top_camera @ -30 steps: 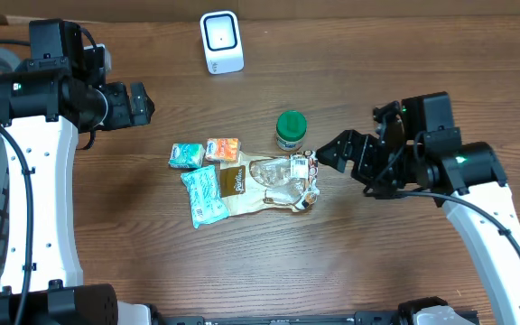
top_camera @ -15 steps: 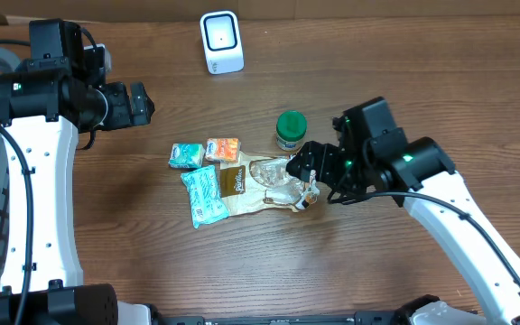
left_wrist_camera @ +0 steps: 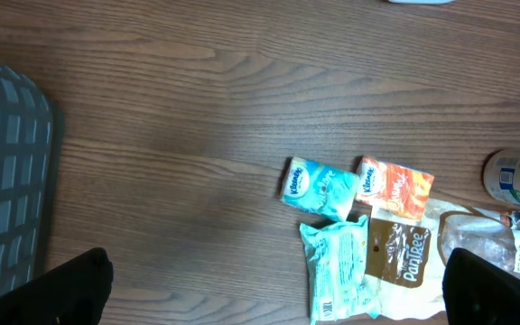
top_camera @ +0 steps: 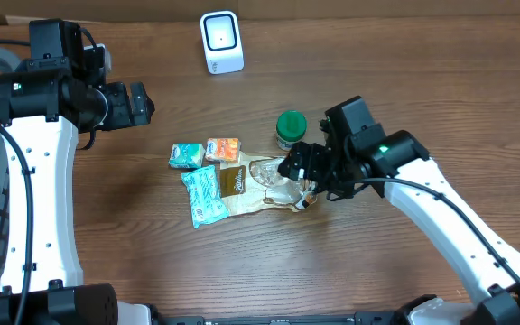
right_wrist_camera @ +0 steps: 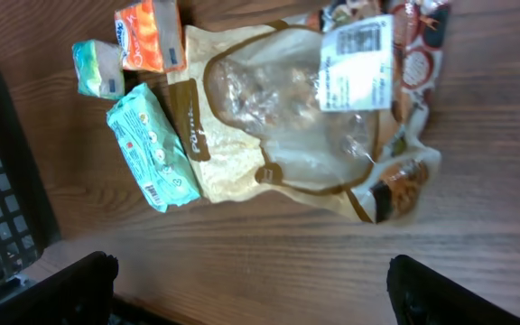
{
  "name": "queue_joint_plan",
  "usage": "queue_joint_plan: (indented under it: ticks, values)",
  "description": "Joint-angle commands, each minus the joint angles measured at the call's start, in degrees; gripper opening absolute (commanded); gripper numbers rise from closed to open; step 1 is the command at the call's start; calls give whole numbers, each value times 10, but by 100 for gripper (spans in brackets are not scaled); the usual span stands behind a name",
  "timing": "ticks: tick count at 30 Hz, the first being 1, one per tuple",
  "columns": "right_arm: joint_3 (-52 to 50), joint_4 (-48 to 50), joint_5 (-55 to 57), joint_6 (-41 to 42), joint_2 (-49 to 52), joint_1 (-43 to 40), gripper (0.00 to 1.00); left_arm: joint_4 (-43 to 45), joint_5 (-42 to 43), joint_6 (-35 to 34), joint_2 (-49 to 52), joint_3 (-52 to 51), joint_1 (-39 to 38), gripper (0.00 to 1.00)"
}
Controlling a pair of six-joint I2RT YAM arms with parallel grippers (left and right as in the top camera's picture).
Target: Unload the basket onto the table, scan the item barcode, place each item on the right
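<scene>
Right pincer (top_camera: pixel 294 168) now over snack bag (top_camera: pixel 253 193)

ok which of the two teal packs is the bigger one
The longer teal pack, lying tilted along the beige bag's left edge. The other teal pack is small and squarish, sitting behind it beside the orange pack.

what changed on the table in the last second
The right gripper swung left toward the items and now hangs open over the right end of the snack bag, holding nothing. The left gripper, the bag, the small packets, the green-lidded jar and the scanner stayed put.
</scene>
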Motion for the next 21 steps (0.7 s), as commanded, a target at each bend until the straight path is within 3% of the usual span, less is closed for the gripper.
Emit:
queue_joint_plan:
  ticks: [1,11,21]
  values:
    - [14,32,6,22,20,29,92,0,4,7,-7,13,-3,99]
    - [14,214,42,134,114,121,84,0,4,7,-7,13,-3,99]
    - [14,311,54,135,205,180,84,0,4,7,-7,13,-3,100]
